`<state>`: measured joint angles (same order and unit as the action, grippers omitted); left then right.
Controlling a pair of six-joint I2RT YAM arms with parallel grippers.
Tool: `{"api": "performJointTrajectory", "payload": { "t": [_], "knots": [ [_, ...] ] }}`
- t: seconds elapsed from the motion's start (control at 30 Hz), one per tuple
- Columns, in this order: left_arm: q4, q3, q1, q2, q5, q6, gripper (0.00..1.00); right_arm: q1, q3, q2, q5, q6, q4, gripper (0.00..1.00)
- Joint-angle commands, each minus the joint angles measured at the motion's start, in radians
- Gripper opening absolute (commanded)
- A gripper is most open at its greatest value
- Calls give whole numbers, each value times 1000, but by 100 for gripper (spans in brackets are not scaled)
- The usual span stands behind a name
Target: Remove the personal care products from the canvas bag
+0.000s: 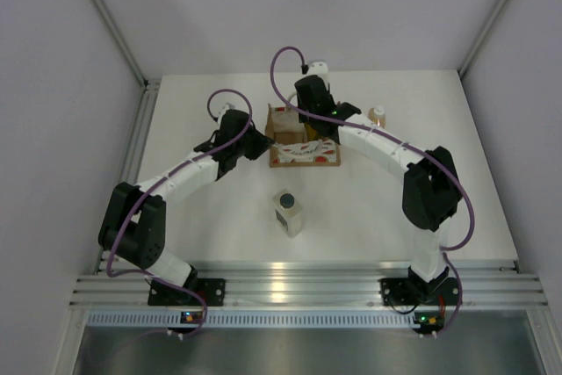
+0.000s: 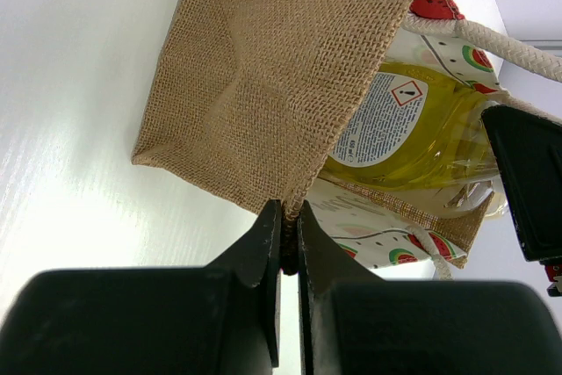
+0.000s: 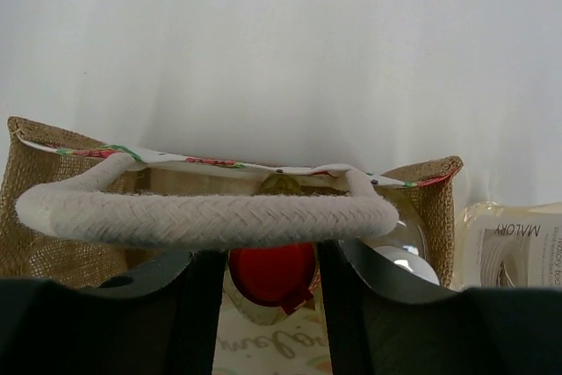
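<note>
The left gripper (image 2: 285, 239) is pinched together on the burlap edge of the bag (image 2: 255, 85), low in the middle of the left wrist view, and seems to be anchoring it. The bag sits mid-table in the top view. The red-capped bottle (image 3: 272, 274) is inside it, its yellow body showing at the right of the left wrist view. The right gripper (image 3: 272, 263) is much the nearer tool. Its jaws stand apart astride the red cap at the bottom centre of its view, so close that I cannot tell whether they press on it. The cap faces that gripper through the bag's mouth, so the bottle's long axis appears to run in line with the reach, and a straight pull back should free it. The handle (image 3: 202, 217) lies across the fingers and could snag. A grey-capped bottle (image 1: 288, 210) stands below the bag in the top view, and a white-capped bottle (image 1: 378, 115) is to the bag's right.
</note>
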<state>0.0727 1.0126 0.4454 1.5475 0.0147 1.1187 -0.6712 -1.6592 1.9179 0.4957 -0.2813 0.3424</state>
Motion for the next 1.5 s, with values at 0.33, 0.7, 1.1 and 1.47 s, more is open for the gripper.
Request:
{"api": "performJointTrajectory", "payload": {
  "t": [0.33,0.7,1.1,1.47],
  "knots": [
    [-5,35,-14,-6,1,-11,0,-8,7,-141,-17,48,-115,0],
    [-7,30,-13,-10,2,-8,0,-8,19,-145,-34,45,-115,0],
    [-5,24,-13,-20,2,-8,0,-10,104,-175,-75,37,-177,0],
    [-5,26,-13,-15,1,-7,0,-16,203,-203,-114,73,-290,8]
  ]
}}
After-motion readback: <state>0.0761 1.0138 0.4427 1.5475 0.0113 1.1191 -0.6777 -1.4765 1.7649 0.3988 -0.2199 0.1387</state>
